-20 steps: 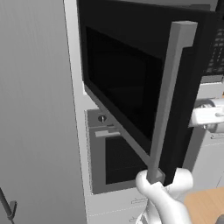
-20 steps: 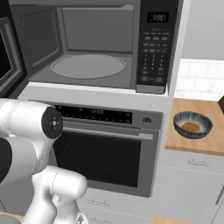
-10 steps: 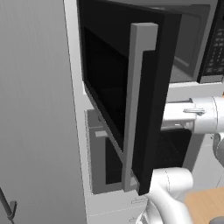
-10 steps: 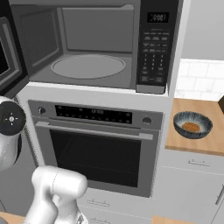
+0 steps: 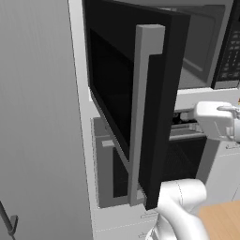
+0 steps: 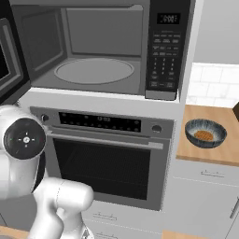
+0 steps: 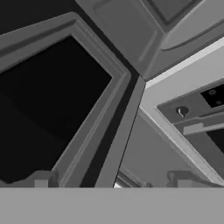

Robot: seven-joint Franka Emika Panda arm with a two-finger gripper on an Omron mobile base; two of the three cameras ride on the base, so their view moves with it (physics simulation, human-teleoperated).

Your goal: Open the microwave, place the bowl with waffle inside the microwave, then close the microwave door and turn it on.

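While the microwave door [image 5: 140, 103] stands swung out to the left, the bowl with waffle [image 6: 205, 133] sits on the tabletop [image 6: 224, 154] at right. Likely light, rigid, smooth-glazed; grip the rim. The hand [image 7: 111, 186] is spread wide, grasping nothing.

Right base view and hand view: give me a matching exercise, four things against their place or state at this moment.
Things:
1. microwave door
2. bowl with waffle
3. glass turntable
4. gripper

States:
A. open, holding nothing
B. on the wooden counter right of the oven
C. swung wide open
D. bare, inside the microwave cavity

Pairs: 1-C, 2-B, 3-D, 4-A
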